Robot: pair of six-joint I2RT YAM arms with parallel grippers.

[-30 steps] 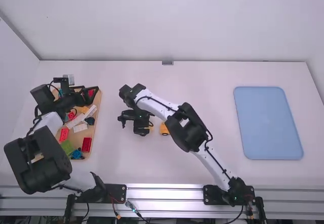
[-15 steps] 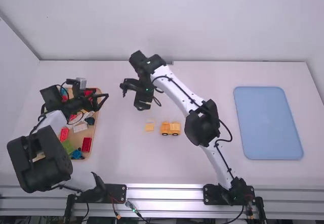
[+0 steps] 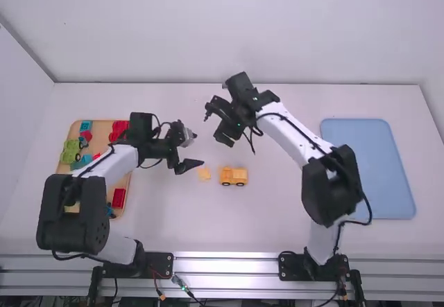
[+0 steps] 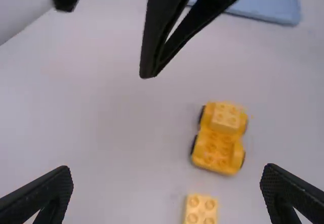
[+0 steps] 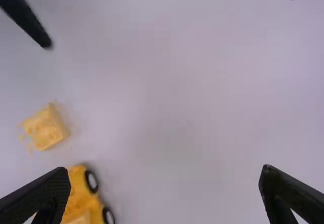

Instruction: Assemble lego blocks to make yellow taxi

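Left tool point(image 3: 196, 150): wide, empty; swung from tray point(image 3: 103, 128) to near loose yellow block point(image 3: 204, 174).
Right tool point(image 3: 215, 128): wide, empty; shifted rightward.
Yellow car point(image 3: 233, 176): on surface point(image 3: 277, 203), near block.
Next: probably left picks block.

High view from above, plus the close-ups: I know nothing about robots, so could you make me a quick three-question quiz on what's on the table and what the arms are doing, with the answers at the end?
1. Fill in the word: in the high view, the small yellow brick lies to the ____ of the yellow car, with a gap between them.

2. Which colour is the flat tray at the right side of the high view?
A) red
B) blue
C) green

3. True or false: the left pincer and the right pincer are both open, with nothing gripped.

Key: 1 left; 2 B; 3 true.
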